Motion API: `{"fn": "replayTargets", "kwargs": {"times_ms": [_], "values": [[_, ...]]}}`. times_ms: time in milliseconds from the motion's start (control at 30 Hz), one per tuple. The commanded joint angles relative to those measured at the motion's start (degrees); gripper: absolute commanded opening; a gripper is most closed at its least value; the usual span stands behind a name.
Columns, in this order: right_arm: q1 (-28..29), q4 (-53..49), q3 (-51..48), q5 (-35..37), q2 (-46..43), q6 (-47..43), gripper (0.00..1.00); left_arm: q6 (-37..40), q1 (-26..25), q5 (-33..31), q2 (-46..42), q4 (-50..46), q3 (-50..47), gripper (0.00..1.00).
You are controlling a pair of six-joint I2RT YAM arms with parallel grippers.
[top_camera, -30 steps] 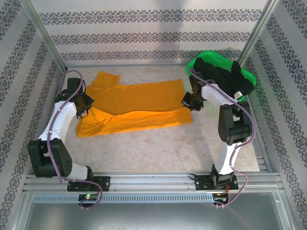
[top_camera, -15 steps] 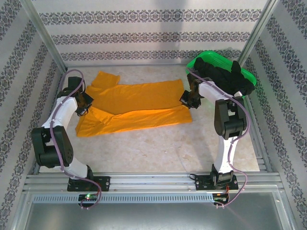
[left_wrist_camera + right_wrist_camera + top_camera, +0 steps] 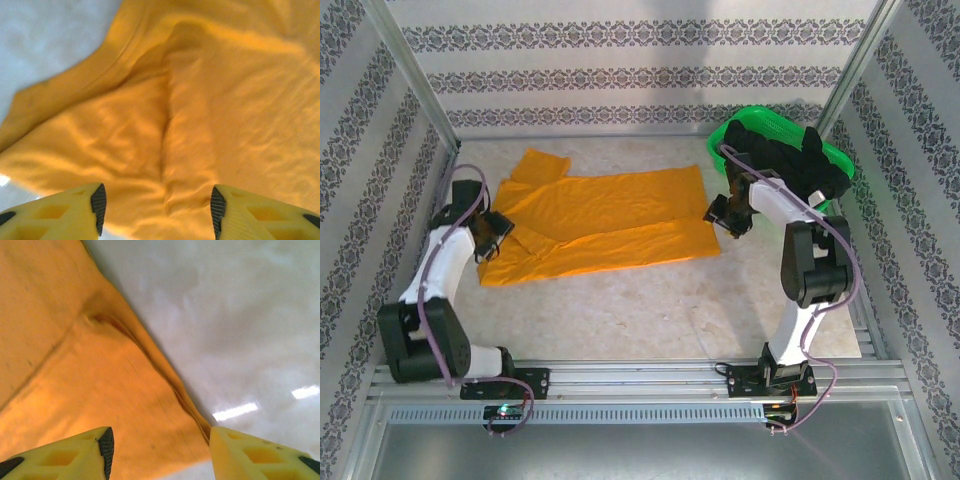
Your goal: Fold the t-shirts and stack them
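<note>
In the left wrist view we see the mustard-orange t-shirt (image 3: 200, 100) blurred, and it runs past the edges of the picture. The fingers (image 3: 75, 212) of the left gripper (image 3: 157, 202) are cut by the bottom edge. From above, the black t-shirts (image 3: 790, 165) lie heaped in the basket (image 3: 765, 113) and we cannot count them

- Pale marbled tabletop (image 3: 620, 320), glossy, with bright light streaks (image 3: 235, 411) reflected on it.
- Grey floral-striped wall panels (image 3: 640, 75) behind, left and right of tabletop.
- Metal posts (image 3: 420, 85) at tabletop's far corners.
- Aluminium rail (image 3: 640, 375) along tabletop's near edge.
</note>
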Motion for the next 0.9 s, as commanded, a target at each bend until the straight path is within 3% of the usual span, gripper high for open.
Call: {"fn": "replayTargets", "kwargs": {"times_ms": [0, 167, 333, 600, 867], "values": [[0.7, 1.9, -6.0, -0.5, -3.2, -1.4, 0.54, -3.4, 1.9, 0.5, -3.0, -4.1, -6.3, 0.54], [2.5, 6.3, -8.0, -2.5, -2.1, -2.4, 0.37, -3.5, 5.3, 4.1, -2.1, -0.3, -9.0, 0.41], [5.6, 5.0, -2.4, -1.2, 3.1, -4.5, 0.23, -5.8, 5.4, 6.9, 3.6, 5.3, -8.9, 0.27], [6.5, -1.5, 2.0, 2.8, 9.7, -4.4, 0.20, -6.1, 5.4, 5.4, 11.2, 7.2, -7.2, 0.23], [6.3, -7.7, -1.1, 4.9, 7.2, -5.5, 0.21, -4.9, 5.5, 1.5, 8.7, -0.2, -10.2, 0.27]]}}
